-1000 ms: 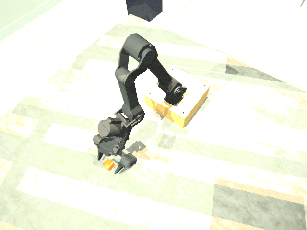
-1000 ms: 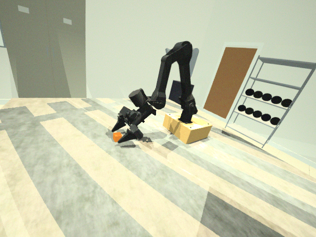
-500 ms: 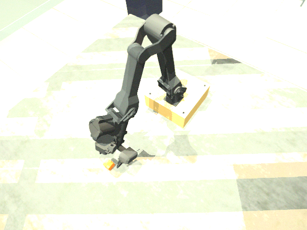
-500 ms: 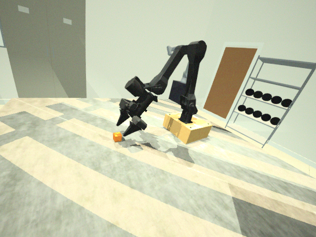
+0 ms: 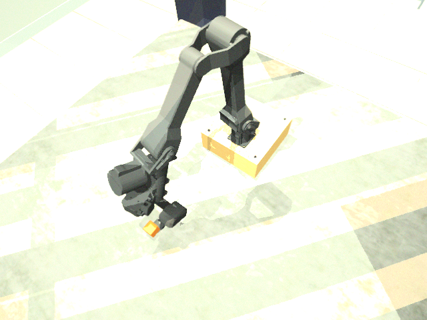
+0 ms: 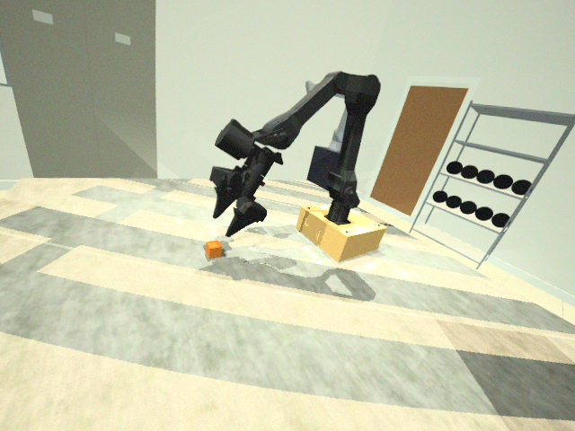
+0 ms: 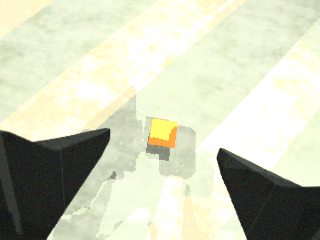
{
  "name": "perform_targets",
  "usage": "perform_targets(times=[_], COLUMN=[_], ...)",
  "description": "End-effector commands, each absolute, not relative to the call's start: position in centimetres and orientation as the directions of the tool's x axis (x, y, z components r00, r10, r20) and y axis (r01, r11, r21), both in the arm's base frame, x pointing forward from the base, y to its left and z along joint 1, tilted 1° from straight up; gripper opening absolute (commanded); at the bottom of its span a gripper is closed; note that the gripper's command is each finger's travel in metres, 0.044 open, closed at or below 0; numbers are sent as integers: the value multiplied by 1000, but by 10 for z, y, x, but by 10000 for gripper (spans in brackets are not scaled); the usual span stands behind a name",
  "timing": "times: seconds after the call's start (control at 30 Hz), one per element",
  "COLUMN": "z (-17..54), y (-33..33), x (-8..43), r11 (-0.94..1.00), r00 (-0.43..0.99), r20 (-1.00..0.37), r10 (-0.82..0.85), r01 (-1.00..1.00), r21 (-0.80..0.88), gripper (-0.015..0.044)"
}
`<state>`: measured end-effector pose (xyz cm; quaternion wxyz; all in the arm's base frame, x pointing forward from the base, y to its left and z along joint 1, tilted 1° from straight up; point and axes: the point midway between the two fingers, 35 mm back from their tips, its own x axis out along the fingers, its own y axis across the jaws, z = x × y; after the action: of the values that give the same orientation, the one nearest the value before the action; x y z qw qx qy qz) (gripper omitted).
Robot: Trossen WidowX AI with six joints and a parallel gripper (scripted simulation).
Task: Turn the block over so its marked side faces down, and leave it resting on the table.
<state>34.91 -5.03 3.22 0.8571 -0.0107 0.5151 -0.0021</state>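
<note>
A small orange block (image 5: 151, 228) (image 6: 213, 249) (image 7: 163, 132) rests on the floor (image 5: 207, 282) (image 6: 260, 334) (image 7: 210, 85). Its top looks yellow-orange and plain. No dark mark shows on the faces in view; its underside and the sides turned away are hidden. My gripper (image 5: 149, 220) (image 6: 222, 226) (image 7: 164, 143) is open and empty, tilted downward with its fingertips above the block. In the wrist view the block lies between the two fingers in the picture, with a wide gap on each side. Neither finger touches it.
The arm stands on a yellow box-shaped base (image 5: 245, 165) (image 6: 324, 239) behind and to the right of the block. A dark box (image 5: 201, 10) (image 6: 323, 165) stands beyond the base. A metal rack (image 6: 506, 109) with black round things stands at the right by the wall.
</note>
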Motion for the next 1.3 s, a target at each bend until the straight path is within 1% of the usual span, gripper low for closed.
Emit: perform_targets(times=[0.0,0.27,0.33,0.7,0.87,1.27], z=[37,52,56,55,22,6], y=[-52,-51,-51,-51,-52,-52], x=[362,375,375,376,376,377], r11=[1000,1000,999,999,999,999], r00=[346,83,39,34,34,34], r20=[-938,-996,-999,-999,-999,-999], r10=[-19,-28,-30,-30,-30,-30], r01=[-4,-7,-9,-9,-9,-9], r21=[-22,-28,-30,-31,-31,-31], gripper=[440,440,440,440,440,440])
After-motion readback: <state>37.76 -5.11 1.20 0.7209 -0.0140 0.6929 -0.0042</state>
